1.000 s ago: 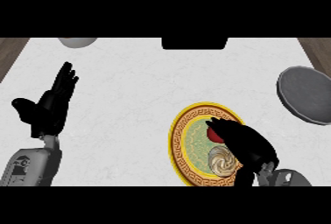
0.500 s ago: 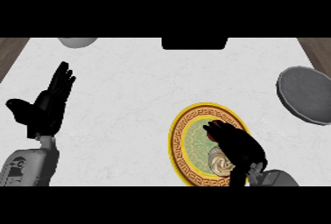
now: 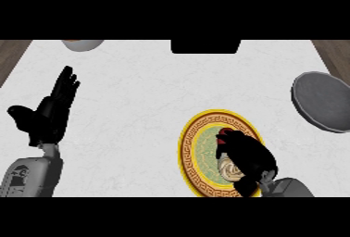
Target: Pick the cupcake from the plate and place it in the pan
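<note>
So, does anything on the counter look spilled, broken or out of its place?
Nothing stands out. The cupcake sits on the plate under the right hand, and the pan lies flat at the right edge.

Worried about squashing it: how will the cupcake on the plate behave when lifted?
The cupcake shows a swirled top, so it is probably soft and easily dented. It looks small beside the right hand over it, so likely light. Sitting low on the plate, it seems unlikely to tip.

Matt grey metal pan [image 3: 322,101], glossy gold-rimmed plate [image 3: 193,131], smooth white marbled counter [image 3: 150,92]
</note>
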Controlling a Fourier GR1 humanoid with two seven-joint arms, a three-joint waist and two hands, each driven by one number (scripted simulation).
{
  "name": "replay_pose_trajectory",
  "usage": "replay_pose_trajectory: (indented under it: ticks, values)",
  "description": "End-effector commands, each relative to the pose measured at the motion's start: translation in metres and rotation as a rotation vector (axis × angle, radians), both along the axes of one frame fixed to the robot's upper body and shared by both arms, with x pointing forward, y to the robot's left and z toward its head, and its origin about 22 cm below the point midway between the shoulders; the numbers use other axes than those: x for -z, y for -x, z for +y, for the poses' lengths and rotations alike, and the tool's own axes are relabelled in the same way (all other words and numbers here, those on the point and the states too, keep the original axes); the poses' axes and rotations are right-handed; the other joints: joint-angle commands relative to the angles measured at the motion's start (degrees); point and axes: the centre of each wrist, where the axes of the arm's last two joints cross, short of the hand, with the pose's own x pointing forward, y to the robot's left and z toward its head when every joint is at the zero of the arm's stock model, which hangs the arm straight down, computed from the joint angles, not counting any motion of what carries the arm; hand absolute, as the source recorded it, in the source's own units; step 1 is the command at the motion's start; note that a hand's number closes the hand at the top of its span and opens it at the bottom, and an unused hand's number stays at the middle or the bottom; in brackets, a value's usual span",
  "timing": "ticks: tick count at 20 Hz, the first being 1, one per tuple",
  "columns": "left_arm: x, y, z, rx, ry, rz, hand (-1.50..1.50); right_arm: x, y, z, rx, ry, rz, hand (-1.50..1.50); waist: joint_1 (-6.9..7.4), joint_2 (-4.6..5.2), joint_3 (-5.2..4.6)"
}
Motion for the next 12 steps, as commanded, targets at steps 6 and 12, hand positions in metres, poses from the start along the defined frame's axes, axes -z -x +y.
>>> replay_pose_trajectory:
  ticks: [6, 12]
  values:
    - [-0.013, -0.013, -0.007, 0.005, 0.0, 0.009, 0.0, 0.017, 0.015, 0.017, -0.026, -0.023, 0.016, 1.5, -0.24, 0.61, 0.43]
    - [-0.002, 0.005, 0.009, -0.011, -0.009, 0.004, 0.0, 0.018, 0.031, 0.031, 0.226, -0.051, -0.039, 1.5, -0.26, 0.51, 0.43]
